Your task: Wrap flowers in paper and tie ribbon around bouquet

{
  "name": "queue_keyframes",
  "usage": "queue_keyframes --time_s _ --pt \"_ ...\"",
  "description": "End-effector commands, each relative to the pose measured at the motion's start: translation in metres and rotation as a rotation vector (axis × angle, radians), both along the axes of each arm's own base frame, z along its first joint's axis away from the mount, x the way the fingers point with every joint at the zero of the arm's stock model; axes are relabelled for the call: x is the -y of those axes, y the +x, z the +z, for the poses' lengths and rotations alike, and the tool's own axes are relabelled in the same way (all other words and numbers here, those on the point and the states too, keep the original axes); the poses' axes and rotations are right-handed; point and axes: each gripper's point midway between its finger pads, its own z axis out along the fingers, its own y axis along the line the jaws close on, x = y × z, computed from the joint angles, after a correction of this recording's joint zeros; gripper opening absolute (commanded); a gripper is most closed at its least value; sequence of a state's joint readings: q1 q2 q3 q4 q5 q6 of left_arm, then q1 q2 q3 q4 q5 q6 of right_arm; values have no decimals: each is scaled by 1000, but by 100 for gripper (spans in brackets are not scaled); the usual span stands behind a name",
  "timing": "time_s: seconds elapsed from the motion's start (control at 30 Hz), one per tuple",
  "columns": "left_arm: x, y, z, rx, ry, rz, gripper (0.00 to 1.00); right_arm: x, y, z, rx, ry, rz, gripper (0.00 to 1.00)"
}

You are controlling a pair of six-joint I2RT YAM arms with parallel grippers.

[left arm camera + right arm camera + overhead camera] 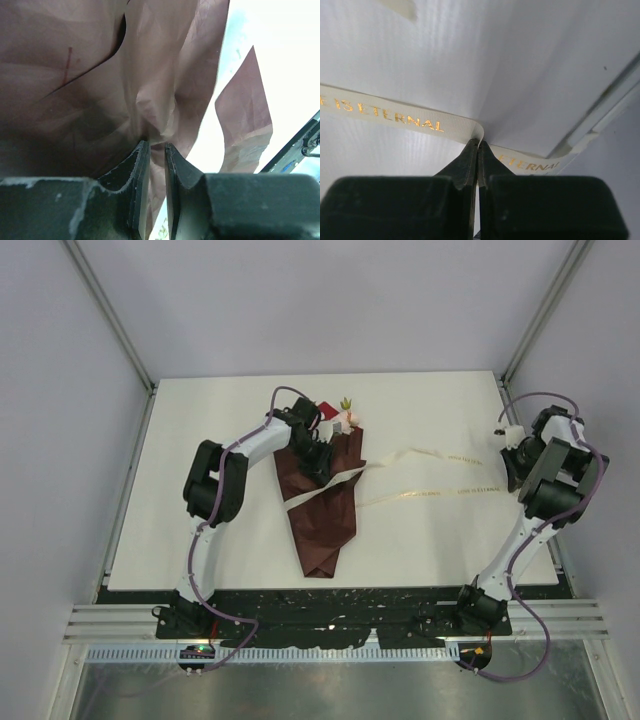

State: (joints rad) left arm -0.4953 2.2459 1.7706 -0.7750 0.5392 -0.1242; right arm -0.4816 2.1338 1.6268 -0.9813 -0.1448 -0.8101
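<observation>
Ribbon [395, 117] is pinched in my right gripper's [478, 146] closed jaws near the table's [440, 540] right edge. Both strands stretch left to the bouquet [325, 525], which lies blooms far and tip near, crosswise to them. My left gripper [156, 147], the nearer one, clamps a fold of paper [75, 100] at its wide end.

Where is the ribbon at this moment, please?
In the top view, the ribbon crosses the bouquet at centre and trails right over the table to the right gripper, which is shut on it.
</observation>
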Motion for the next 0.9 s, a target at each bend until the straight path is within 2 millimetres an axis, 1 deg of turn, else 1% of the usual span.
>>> queue_keyframes --time_s 0.0,0.07,0.23,0.3,0.33,0.37,0.4,0.43,0.47,0.5,0.53,0.57,0.6,0.63,0.67,0.7,0.73,0.77,0.8,0.83,0.87 --pt "2 10 1 32 -9 1 22 32 -16 16 -22 -50 -43 6" --pt "3 11 2 34 -11 0 21 27 -15 17 -15 -24 -49 6" --pt "3 12 2 34 -10 -1 21 -2 -7 22 22 79 -49 6" --pt "3 12 5 36 -11 -1 21 -10 -2 32 59 114 -36 6" --pt "3 11 7 40 -14 -4 21 -13 1 43 95 122 -18 6" --pt "3 10 10 44 -19 -7 21 -22 4 53 130 163 -5 6" --pt "4 11 14 55 -30 -7 20 -32 12 72 195 198 20 6" --pt "6 12 20 74 -43 -7 21 -40 12 84 221 226 29 6" --pt "7 13 27 91 -56 -5 21 -52 21 109 301 265 57 6" --pt "9 14 35 109 -71 -2 21 -63 20 122 314 299 65 6" --pt "10 17 40 123 -82 0 22 -79 27 148 387 338 100 6" --pt "12 19 50 141 -97 1 24 -90 24 166 412 362 104 6" --pt "13 19 56 153 -103 -1 25 -109 29 184 455 409 140 6" --pt "14 19 63 162 -119 -2 27 -121 25 199 471 433 145 6" --pt "15 20 71 181 -130 -5 29 -142 27 215 501 479 191 6" --pt "15 22 79 199 -141 -5 31 -153 23 229 522 497 202 6" --pt "16 23 86 220 -150 -8 33 -172 23 241 541 530 243 6" --pt "16 23 93 242 -158 -11 34 -184 19 255 570 547 256 6" --pt "16 24 97 258 -163 -11 36 -197 22 265 599 572 287 6" --pt "15 25 101 270 -162 -11 36 -210 18 278 615 601 284 6" --pt "14 24 103 270 -161 -12 36 -227 20 290 650 633 323 6"
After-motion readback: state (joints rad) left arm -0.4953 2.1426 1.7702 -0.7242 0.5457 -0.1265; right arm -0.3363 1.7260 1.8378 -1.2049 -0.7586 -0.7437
